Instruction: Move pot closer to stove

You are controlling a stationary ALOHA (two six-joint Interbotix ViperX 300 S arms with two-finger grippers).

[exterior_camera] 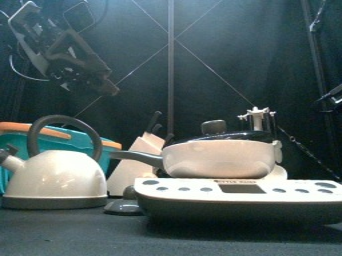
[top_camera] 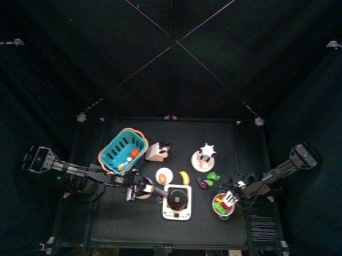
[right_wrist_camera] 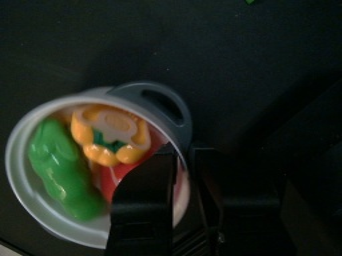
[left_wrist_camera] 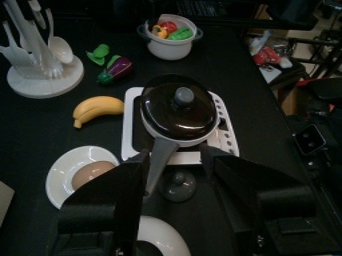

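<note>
Gripping the pot (right_wrist_camera: 80, 160) rim, right fingers (right_wrist_camera: 147, 195); no legible writing.

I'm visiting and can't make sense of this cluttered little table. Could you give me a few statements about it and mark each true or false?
1. The pot holds red, yellow and green toy food. True.
2. The right gripper has its jaws at the pot's rim. True.
3. The stove has nothing on it. False: a dark lidded pan sits on it.
4. The banana lies inside the basket. False: it lies on the table beside the stove.
5. The left gripper is clamped on the pot. False: it is open, behind the stove.
</note>
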